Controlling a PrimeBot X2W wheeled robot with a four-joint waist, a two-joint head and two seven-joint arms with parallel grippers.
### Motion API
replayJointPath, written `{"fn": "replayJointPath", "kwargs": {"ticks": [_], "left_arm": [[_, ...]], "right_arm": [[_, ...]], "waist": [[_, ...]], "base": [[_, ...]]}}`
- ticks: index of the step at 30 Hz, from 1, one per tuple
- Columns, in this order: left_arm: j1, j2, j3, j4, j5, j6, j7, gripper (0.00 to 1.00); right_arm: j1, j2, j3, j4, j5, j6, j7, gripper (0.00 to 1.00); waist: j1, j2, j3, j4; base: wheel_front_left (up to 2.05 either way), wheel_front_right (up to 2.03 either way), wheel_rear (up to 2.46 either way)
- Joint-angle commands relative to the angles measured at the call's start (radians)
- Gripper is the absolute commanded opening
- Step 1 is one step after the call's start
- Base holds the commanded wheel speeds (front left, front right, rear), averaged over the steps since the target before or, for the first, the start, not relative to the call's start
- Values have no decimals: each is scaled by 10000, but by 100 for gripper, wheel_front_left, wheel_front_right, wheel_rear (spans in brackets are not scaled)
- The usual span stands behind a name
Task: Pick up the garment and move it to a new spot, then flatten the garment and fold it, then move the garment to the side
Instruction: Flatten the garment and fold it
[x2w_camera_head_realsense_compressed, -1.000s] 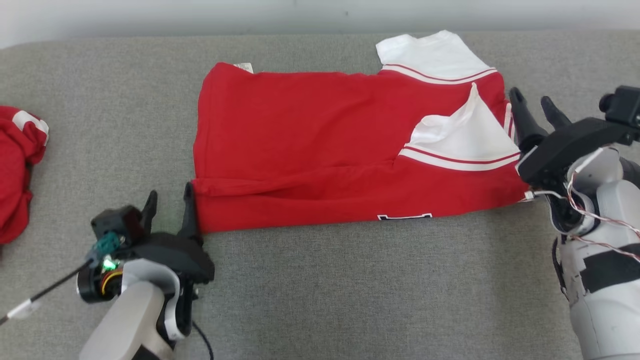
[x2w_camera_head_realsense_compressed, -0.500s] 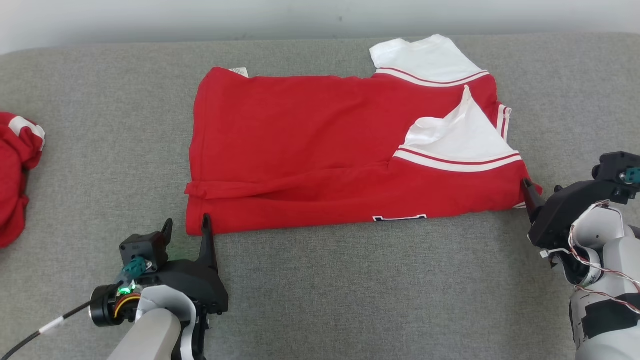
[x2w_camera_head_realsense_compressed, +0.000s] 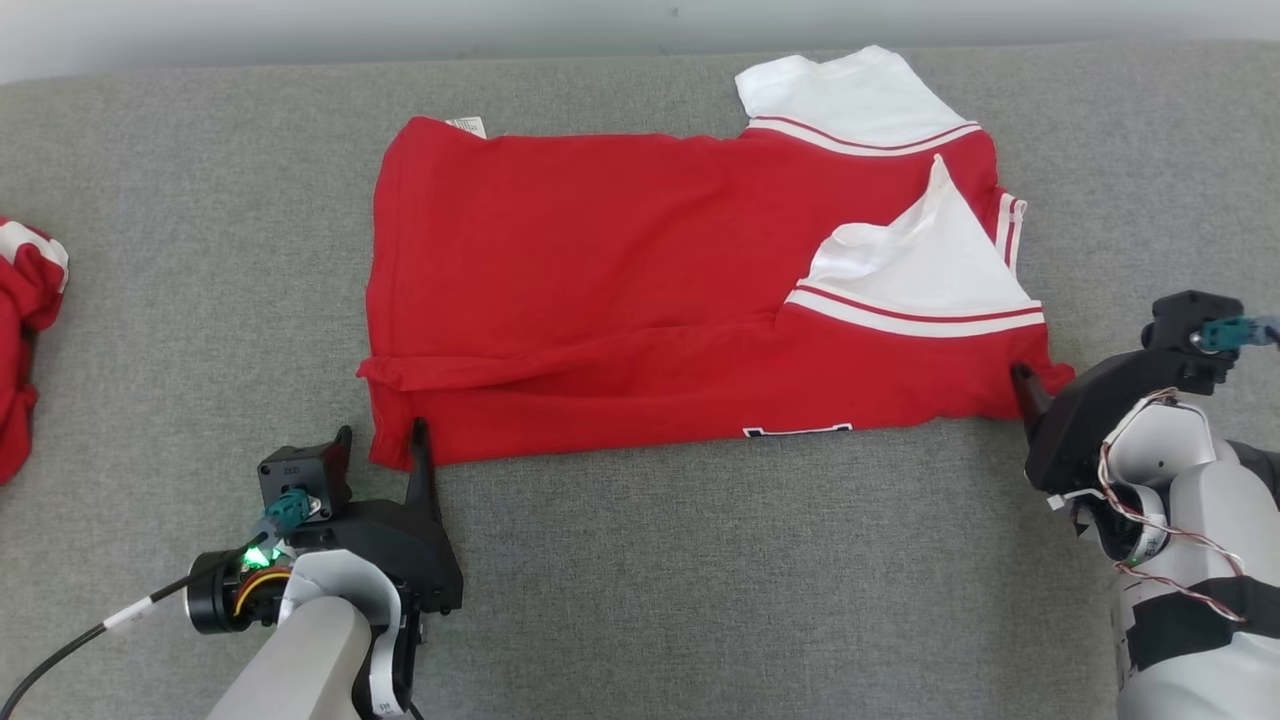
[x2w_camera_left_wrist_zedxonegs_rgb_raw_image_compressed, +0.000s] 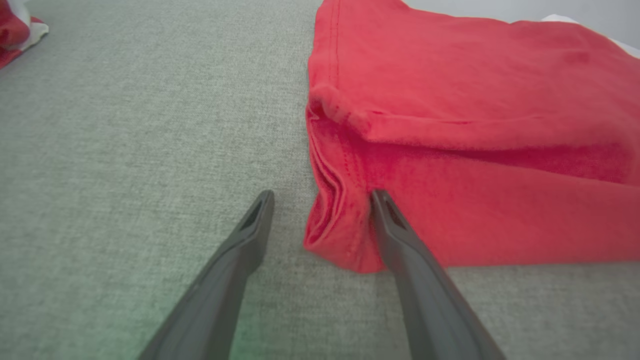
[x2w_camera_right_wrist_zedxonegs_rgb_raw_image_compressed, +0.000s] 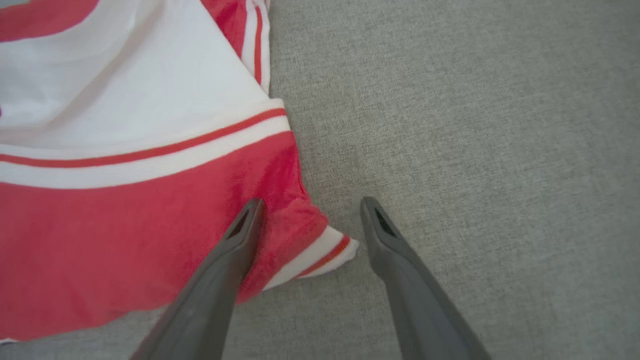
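- Our left gripper (x2w_camera_left_wrist_zedxonegs_rgb_raw_image_compressed: 322, 192), 7 o'clock in head view: fingers spread, straddling the near-left corner of the red jersey (x2w_camera_head_realsense_compressed: 600, 270).
- Our right gripper (x2w_camera_right_wrist_zedxonegs_rgb_raw_image_compressed: 312, 201), 4 o'clock: also spread, straddling the striped near-right corner.
- Jersey lies folded, centre toward 12, on grey upholstery (x2w_camera_head_realsense_compressed: 700, 580).
- We see a second red garment (x2w_camera_head_realsense_compressed: 20, 340) at 9 o'clock.

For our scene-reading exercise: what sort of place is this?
Probably a garment-folding test bench: a grey woven fabric surface, a half-folded red-and-white jersey shirt, and a second crumpled red garment lying aside.
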Motion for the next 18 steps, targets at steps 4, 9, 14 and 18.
{"fn": "replayJointPath", "kwargs": {"ticks": [4, 9, 14, 18], "left_arm": [[147, -55, -137, 264, -91, -106, 165, 100], [94, -27, -174, 343, -124, -140, 173, 100], [97, -57, -300, 470, -253, -336, 455, 51], [93, -71, -380, 527, -289, -417, 612, 0]], "right_arm": [[244, -92, 220, -257, -121, 7, 211, 100], [209, -344, 395, -853, -297, 7, 573, 100], [-9, -517, 623, -1270, -312, 7, 1747, 100], [-101, -665, 776, -1439, -291, 7, 2792, 100]], "waist": [[1, 0, -66, 20], [1, 0, -105, 10], [1, 0, -106, -8], [1, 0, -76, 11]], "base": [[0, 0, 0], [0, 0, 0], [0, 0, 0], [0, 0, 0]]}}
